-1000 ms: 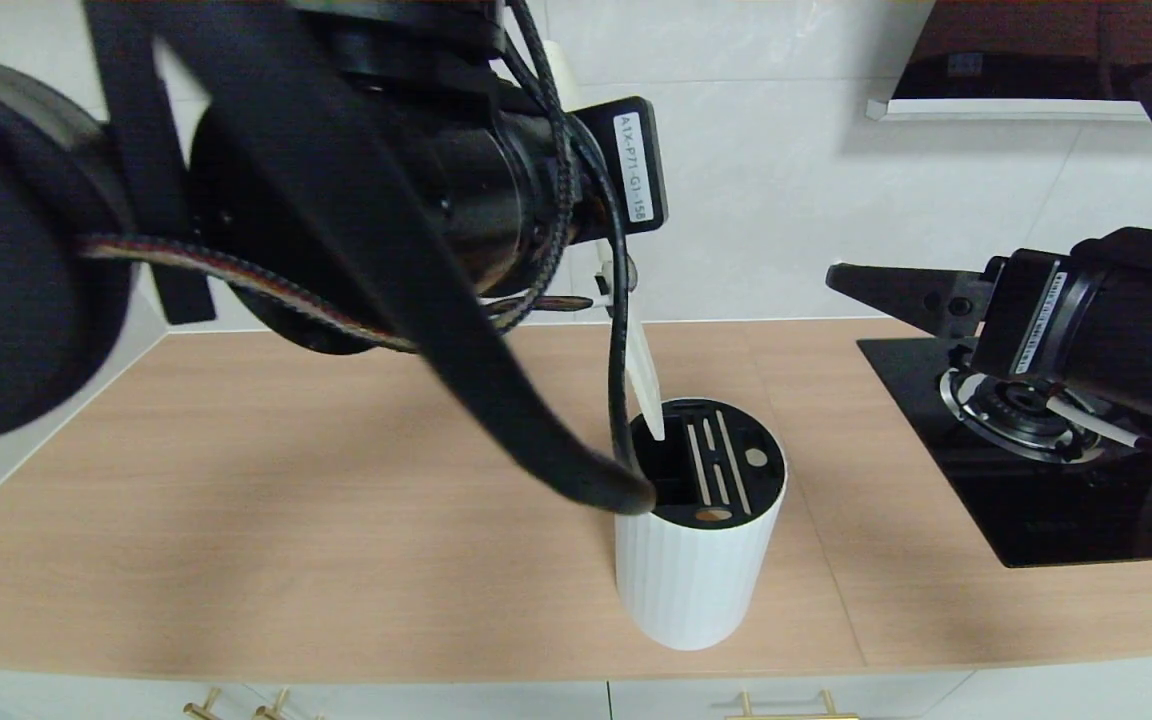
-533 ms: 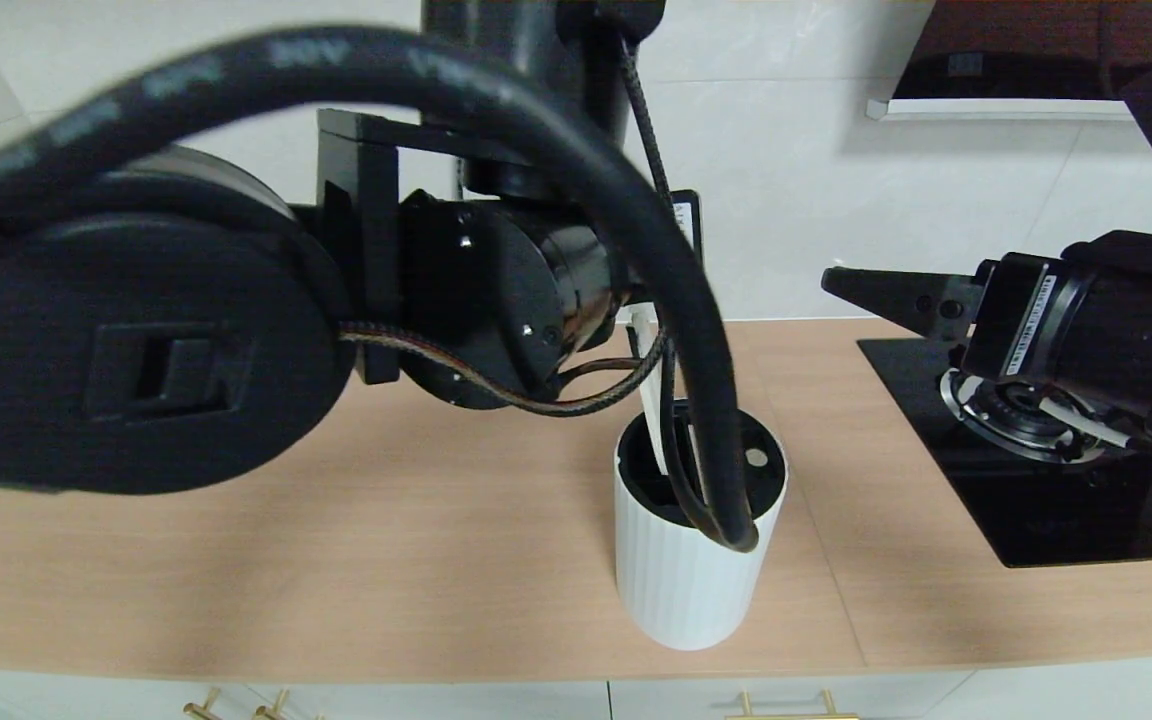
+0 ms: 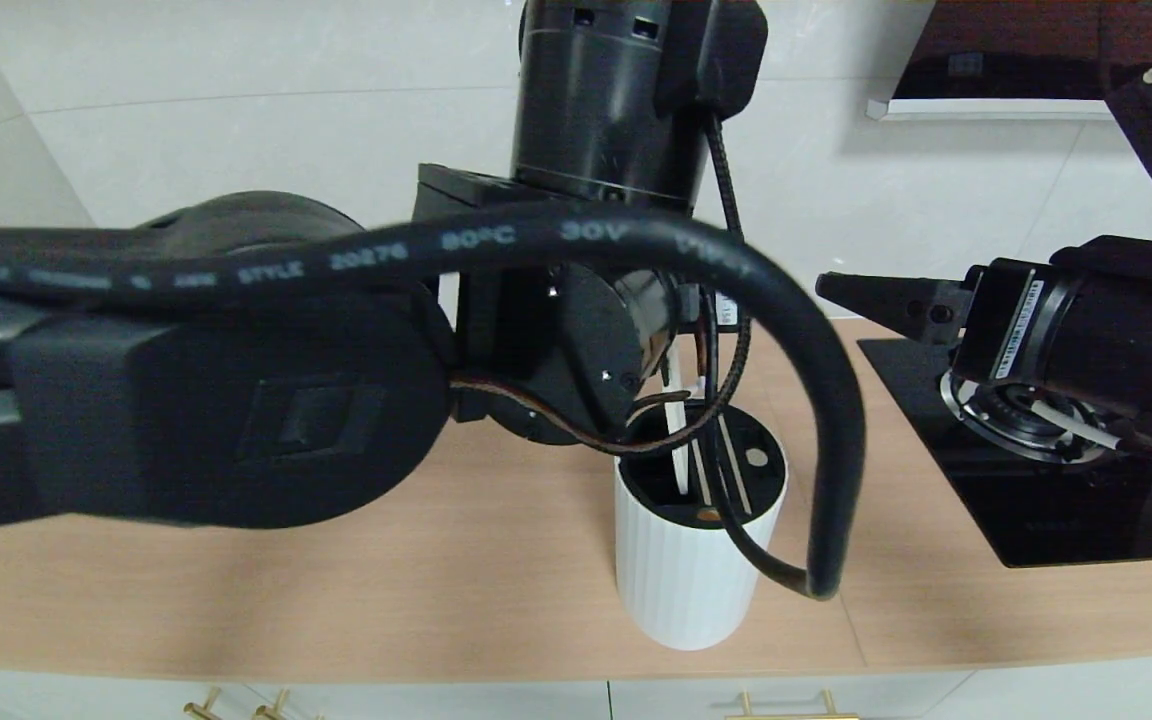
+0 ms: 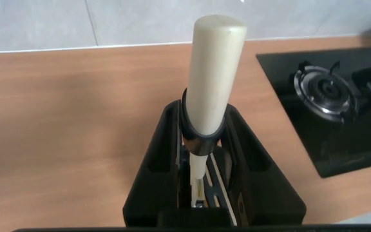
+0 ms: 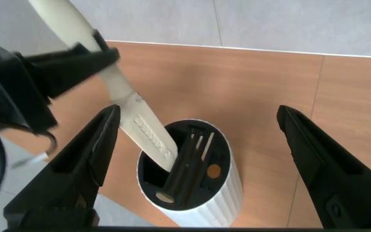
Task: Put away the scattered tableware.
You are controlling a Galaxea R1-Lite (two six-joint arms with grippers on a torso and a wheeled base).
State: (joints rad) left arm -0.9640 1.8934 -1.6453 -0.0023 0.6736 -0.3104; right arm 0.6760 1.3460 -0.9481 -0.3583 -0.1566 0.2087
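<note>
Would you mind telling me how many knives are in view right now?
1. The cream-handled knife is held in the left hand, its blade angled into the white holder on the wooden counter. Others may be hidden inside the holder.

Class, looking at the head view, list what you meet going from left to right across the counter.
left arm → white holder → black hob

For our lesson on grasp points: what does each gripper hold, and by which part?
The left gripper clamps the cream knife by its handle, blade in the white holder. The right gripper is open, holding nothing.
</note>
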